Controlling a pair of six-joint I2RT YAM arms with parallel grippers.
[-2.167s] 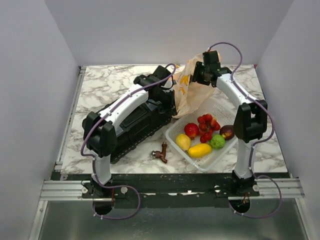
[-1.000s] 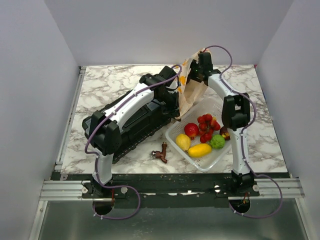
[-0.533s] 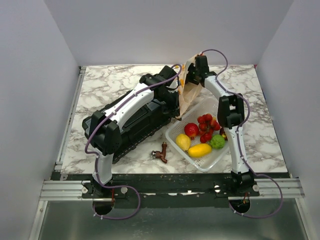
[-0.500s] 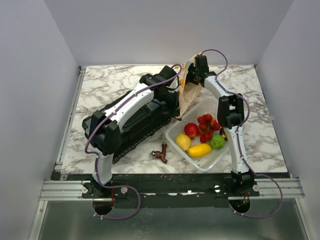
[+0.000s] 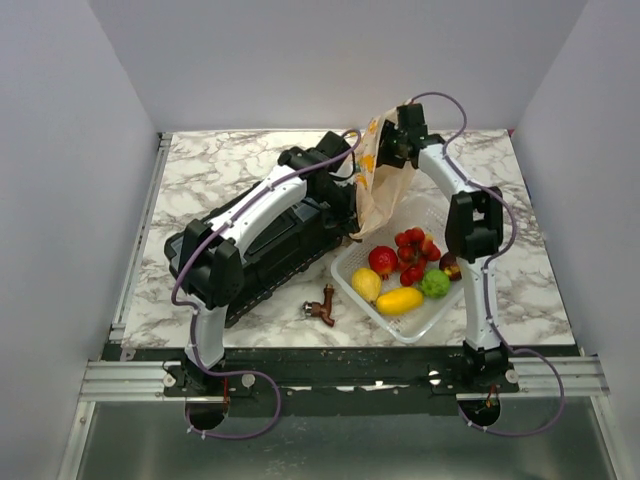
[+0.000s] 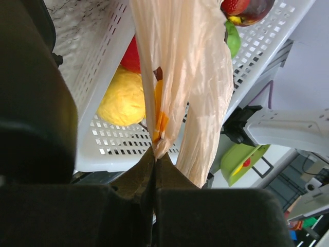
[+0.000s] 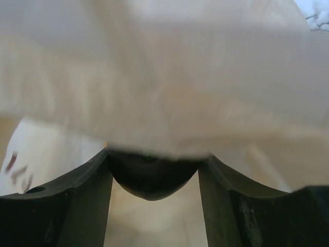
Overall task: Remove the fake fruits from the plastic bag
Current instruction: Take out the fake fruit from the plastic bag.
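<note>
Showing the bag (image 5: 380, 182) stretched upright between the two arms, at the far left corner of the basket (image 5: 446, 312).

Left gripper (image 6: 154, 156): jaws together, clamped on a gathered corner at the bag's lower end. In the left wrist view the thin tan film runs from the fingertips across the basket's white perforated wall.

Right gripper (image 5: 392, 142): at the bag's upper end, toward the rear of the table (image 5: 220, 170). In the right wrist view its fingers (image 7: 61, 206) stand apart, with blurred pale film spread across the view just past them. Whether either finger touches the film cannot be told.

Yellow-orange print shows on the side of the bag facing the left arm.

Fruits (image 5: 408, 270) lie in the basket, outside the bag:
- berry cluster (image 5: 413, 243) at the centre
- apple (image 5: 383, 260) just left of it
- lemon (image 5: 366, 284) by the left wall
- mango (image 5: 399, 300) at the near side, just beside the lemon
- lime (image 5: 434, 283) right of the mango

A dark maroon fruit (image 5: 452, 266) sits beyond the lime, partly hidden by the right arm. Whether anything lies inside the bag cannot be told.

Black case (image 5: 270, 245): lying diagonally on the table under the left arm, its far end next to the bag's lower end.

Small brown object (image 5: 322, 305): on the marble between case and basket.
</note>
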